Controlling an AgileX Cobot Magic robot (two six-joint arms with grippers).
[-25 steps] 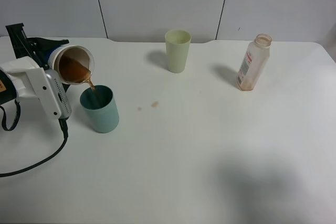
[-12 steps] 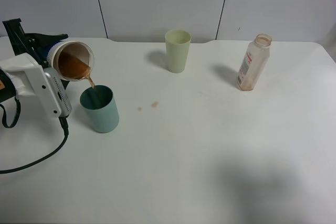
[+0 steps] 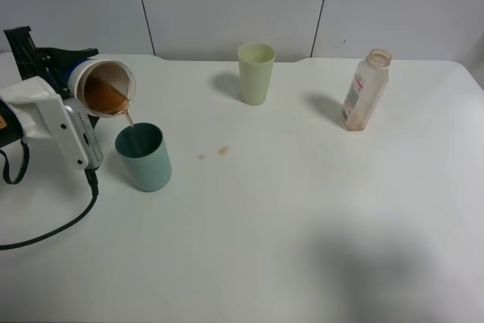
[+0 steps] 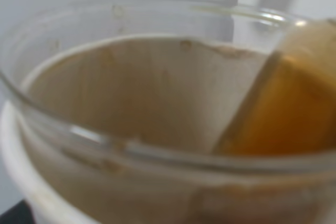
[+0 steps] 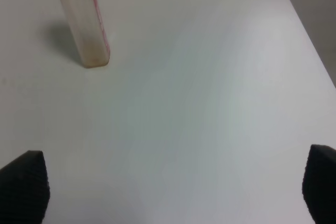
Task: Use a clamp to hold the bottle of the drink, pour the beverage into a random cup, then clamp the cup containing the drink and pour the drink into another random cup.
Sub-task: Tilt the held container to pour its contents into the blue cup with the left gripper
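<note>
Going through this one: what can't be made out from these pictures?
- Jaws of the left gripper on the tilted blue-banded white paper cup: exterior high, housing and cup hide them; left wrist, blurred cup fills it.
- Fill level in the teal plastic tumbler: exterior high, its wall hides it.
- Right gripper: only fingertips show, cut by right wrist's edge.

I look out over a white table point(image 3: 318, 217). At twelve o'clock from its middle stands a pale yellow-green tumbler point(image 3: 256, 73) — upright, its shadow falling toward nine o'clock. At about seven o'clock from it lies a small brown spot point(image 3: 222, 150), with a fainter speck point(image 3: 200, 157) near it at eight o'clock. Behind the table — grey wall panels point(image 3: 227, 5).
</note>
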